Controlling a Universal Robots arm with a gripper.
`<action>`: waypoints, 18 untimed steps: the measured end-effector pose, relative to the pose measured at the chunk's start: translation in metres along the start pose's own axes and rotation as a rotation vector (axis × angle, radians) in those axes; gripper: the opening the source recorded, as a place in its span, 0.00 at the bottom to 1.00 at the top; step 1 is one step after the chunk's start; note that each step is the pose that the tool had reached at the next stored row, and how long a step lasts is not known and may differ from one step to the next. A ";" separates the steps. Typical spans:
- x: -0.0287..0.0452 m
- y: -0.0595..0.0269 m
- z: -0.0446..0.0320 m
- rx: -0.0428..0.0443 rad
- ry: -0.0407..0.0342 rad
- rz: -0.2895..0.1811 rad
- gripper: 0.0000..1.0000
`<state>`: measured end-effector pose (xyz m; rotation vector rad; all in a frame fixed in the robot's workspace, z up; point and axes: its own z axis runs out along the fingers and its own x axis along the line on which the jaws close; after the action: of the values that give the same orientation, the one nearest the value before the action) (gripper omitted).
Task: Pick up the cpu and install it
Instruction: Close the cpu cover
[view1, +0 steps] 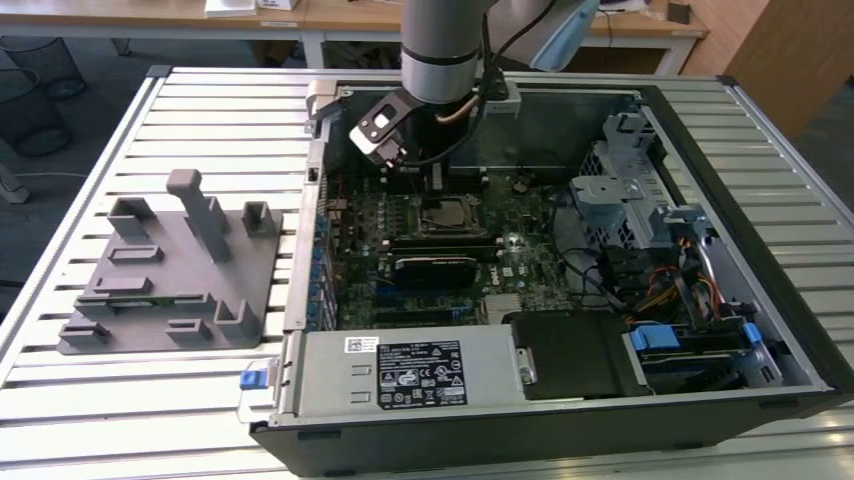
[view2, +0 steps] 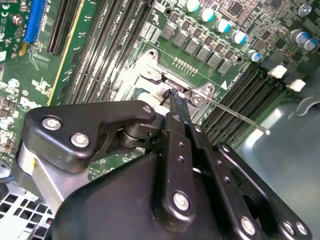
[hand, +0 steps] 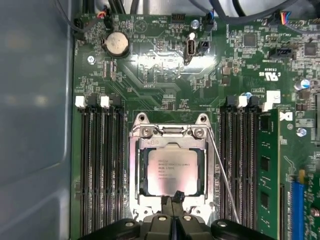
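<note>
The cpu (hand: 172, 170), a silvery square chip, lies flat inside the motherboard socket, ringed by the socket's metal frame (hand: 170, 131). In the first wrist view my gripper (hand: 172, 201) is shut, its two black fingertips pressed together at the chip's near edge with nothing between them. In the second wrist view the gripper (view2: 172, 95) points down at the socket, and a pale strip of the cpu (view2: 149, 97) shows beside the tips. In the exterior view the gripper (view1: 434, 183) hangs inside the open computer case just behind the cpu (view1: 450, 212).
A thin wire lever (hand: 223, 175) slants beside the socket. Memory slots (hand: 100, 170) flank it, with a green memory stick (hand: 267, 165) on one side. A power supply (view1: 407, 372), a drive cage (view1: 627, 190) and cables crowd the case. A grey fixture (view1: 174, 270) stands at the exterior view's left.
</note>
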<state>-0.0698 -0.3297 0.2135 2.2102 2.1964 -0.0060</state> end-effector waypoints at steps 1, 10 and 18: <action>-0.0001 0.0000 -0.0003 -0.0001 0.0001 0.000 0.11; -0.0019 0.0061 0.0001 0.0000 -0.0003 0.000 0.11; -0.0019 0.0121 0.0002 0.0000 -0.0002 0.000 0.11</action>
<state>-0.0576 -0.3317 0.2135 2.2101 2.1961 -0.0062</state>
